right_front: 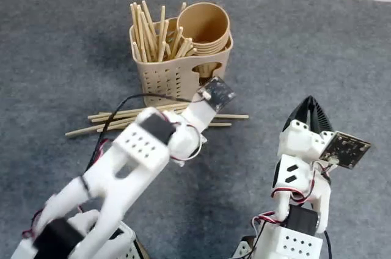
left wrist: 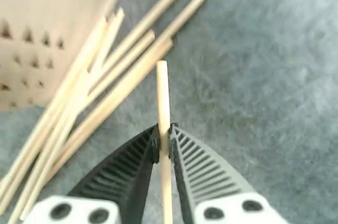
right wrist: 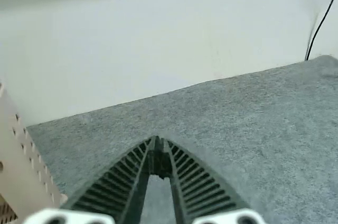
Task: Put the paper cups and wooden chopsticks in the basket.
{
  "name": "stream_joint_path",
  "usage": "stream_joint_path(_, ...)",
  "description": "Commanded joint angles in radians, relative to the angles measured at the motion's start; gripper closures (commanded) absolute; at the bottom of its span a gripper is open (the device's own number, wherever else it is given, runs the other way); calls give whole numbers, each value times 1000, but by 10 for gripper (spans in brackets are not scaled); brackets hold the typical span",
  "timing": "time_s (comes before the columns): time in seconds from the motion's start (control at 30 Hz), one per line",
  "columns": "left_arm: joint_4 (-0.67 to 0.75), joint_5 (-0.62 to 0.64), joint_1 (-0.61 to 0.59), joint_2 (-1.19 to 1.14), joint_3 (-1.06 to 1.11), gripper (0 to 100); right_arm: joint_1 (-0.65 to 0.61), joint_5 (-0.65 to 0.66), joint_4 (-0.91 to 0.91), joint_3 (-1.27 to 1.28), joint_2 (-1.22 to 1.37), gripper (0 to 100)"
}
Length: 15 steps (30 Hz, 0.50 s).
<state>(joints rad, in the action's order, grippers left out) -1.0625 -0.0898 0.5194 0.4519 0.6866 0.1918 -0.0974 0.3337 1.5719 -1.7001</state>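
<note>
One basket stands at the upper centre of the high view. It holds a single stack of cups; I make out about four nested rims, though the lower ones crowd together. The upright chopsticks in it number about a dozen, too bunched for an exact count. The loose chopsticks on the one grey mat, mid-frame, come to at least six, some partly hidden under an arm. One more, the held chopstick, makes a separate single. There are two arms, the left arm and the right arm.
</note>
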Motion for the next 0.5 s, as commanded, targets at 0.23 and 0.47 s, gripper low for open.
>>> stream_joint_path(0.23, 66, 40, -65, 407, 48, 995, -133, -6, -24, 21, -18, 992)
stream_joint_path(0.47, 64, 78, -120, 587, -94, 995, -211, -5, -28, 70, -18, 992)
